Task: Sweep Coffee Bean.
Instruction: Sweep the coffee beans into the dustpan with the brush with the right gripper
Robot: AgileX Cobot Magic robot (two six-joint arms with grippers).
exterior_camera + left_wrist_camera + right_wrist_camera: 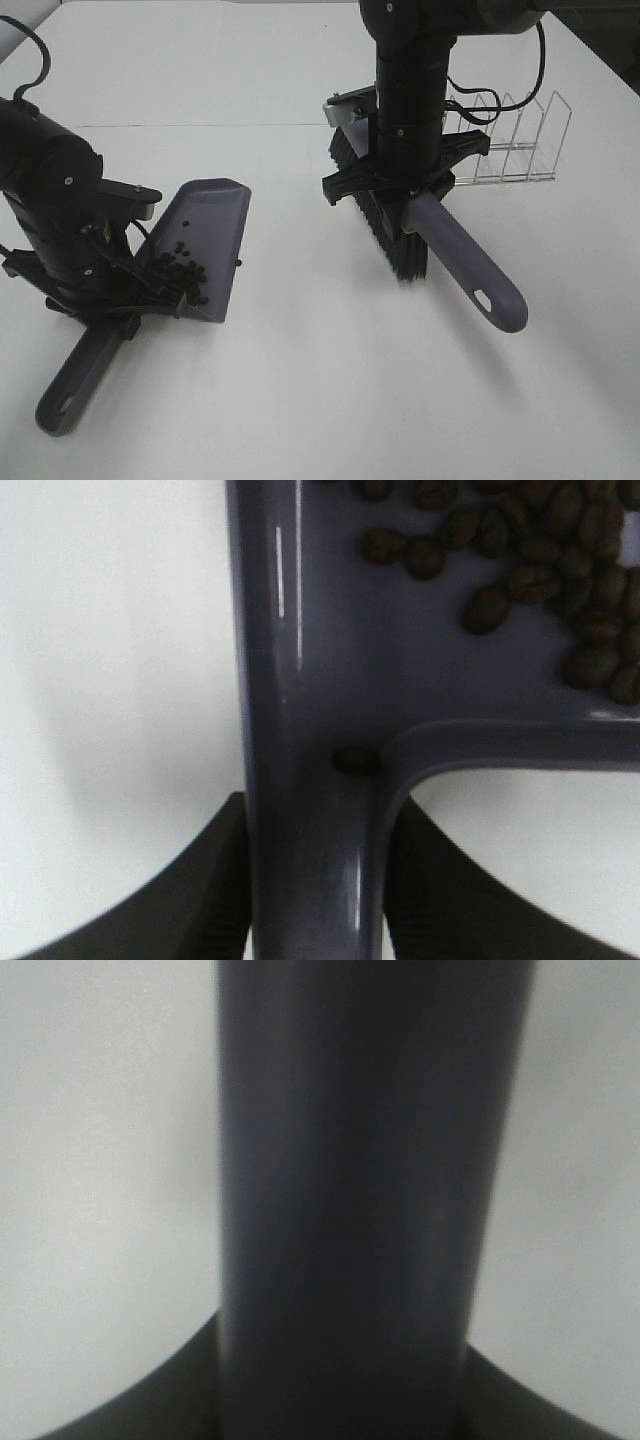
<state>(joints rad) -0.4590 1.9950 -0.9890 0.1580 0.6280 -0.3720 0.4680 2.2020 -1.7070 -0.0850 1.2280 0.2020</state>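
Our left gripper [315, 880] has its jaws clamped on the glossy purple dustpan [205, 235], where oval dark beans [180, 270] cluster. Our right gripper [405, 185], jaws clamped, holds the black-bristled brush [470, 270] over the white counter [330, 400].

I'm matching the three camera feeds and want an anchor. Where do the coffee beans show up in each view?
Exterior high: beans piled in the dustpan, lower left, by the left gripper.
Left wrist: beans upper right, on the pan; one sits at the handle joint.
Right wrist: none; only the brush handle.
Shared landmark: the white table.

Clear wire rack [510, 140], white table [320, 400]
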